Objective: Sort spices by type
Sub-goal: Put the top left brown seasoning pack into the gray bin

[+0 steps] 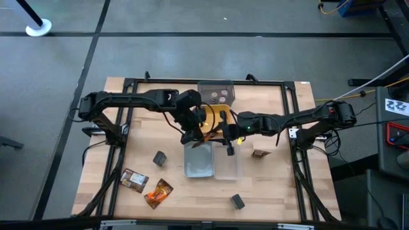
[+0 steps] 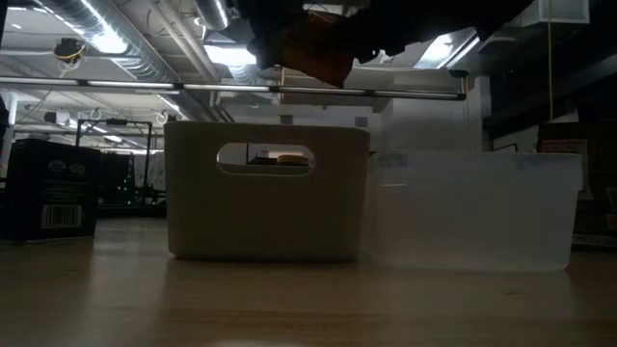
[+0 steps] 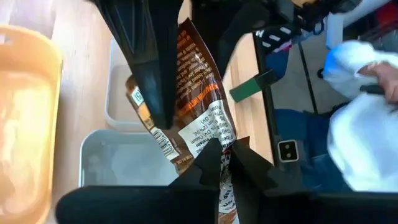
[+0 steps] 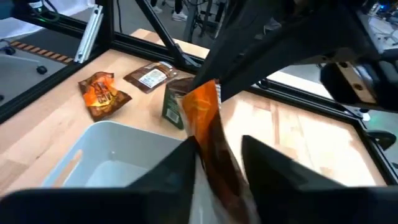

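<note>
From above, you see both grippers meeting over the pale tray (image 1: 199, 161), the left gripper (image 1: 193, 135) and right gripper (image 1: 227, 142) on one foil packet (image 1: 206, 134). At table height, that packet (image 2: 313, 48) hangs above the tray (image 2: 265, 193). Your left wrist shows its fingers pinched on the packet (image 3: 199, 118). Your right wrist shows fingers narrowing around the edge of the packet (image 4: 208, 134); whether they grip yet I cannot tell. It looks light, crinkly and slippery: hold the sealed edge.
</note>
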`<act>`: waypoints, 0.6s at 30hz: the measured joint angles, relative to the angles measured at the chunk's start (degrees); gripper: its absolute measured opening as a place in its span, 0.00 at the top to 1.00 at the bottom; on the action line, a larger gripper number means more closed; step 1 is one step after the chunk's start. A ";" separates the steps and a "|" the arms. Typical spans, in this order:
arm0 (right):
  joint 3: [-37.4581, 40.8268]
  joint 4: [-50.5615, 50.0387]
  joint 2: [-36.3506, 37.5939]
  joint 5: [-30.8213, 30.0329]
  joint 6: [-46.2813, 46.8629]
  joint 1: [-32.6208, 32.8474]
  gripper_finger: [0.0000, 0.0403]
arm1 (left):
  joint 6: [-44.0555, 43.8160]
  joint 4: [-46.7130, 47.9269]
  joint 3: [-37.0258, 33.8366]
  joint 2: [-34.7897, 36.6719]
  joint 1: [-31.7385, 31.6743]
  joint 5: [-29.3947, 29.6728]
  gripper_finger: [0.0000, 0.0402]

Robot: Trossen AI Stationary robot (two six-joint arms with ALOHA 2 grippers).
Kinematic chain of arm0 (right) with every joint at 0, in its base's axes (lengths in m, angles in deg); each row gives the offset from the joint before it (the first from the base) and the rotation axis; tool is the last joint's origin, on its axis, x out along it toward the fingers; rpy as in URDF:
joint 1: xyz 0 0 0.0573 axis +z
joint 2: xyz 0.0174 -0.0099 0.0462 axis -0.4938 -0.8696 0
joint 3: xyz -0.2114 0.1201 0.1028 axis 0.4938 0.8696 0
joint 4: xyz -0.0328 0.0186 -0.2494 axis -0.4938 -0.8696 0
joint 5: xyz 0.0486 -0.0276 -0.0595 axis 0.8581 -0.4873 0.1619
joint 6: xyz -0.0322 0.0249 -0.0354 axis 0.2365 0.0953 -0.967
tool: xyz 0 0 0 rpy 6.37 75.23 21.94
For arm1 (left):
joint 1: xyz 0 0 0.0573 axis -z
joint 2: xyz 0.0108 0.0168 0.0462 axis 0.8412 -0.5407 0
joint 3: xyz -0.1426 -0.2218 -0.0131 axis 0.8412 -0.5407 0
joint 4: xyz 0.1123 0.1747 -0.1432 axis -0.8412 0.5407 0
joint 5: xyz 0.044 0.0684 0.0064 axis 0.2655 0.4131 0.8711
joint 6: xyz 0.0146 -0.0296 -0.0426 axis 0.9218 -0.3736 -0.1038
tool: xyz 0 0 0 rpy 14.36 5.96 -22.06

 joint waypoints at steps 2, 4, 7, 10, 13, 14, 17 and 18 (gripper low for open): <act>0.00 0.00 0.00 0.07 0.00 0.23 0.80 | 1.21 0.00 0.00 0.00 0.40 0.08 0.94; 0.04 -0.07 0.00 0.04 0.18 0.28 0.89 | 2.51 -0.10 0.00 0.00 0.76 0.20 0.90; 0.04 -0.20 0.00 0.00 0.88 0.10 0.91 | 2.88 -0.28 0.00 0.00 1.65 3.58 0.83; 0.09 -0.54 0.00 -1.49 4.05 0.10 0.90 | 3.39 -0.20 0.00 0.00 2.71 9.10 0.74; 0.09 -2.25 0.00 -5.49 7.12 0.12 0.87 | 6.66 0.15 0.00 0.00 3.49 13.37 0.66; 0.09 -3.18 0.00 -6.98 8.07 0.10 0.86 | 7.94 0.27 0.00 -0.01 3.68 14.51 0.63; 0.09 -5.87 0.02 -10.30 10.41 0.06 0.89 | 10.77 0.32 0.00 -0.02 3.92 18.55 0.56; 0.09 -6.62 0.02 -11.03 10.86 0.06 0.91 | 11.30 0.42 0.00 -0.02 3.92 19.77 0.55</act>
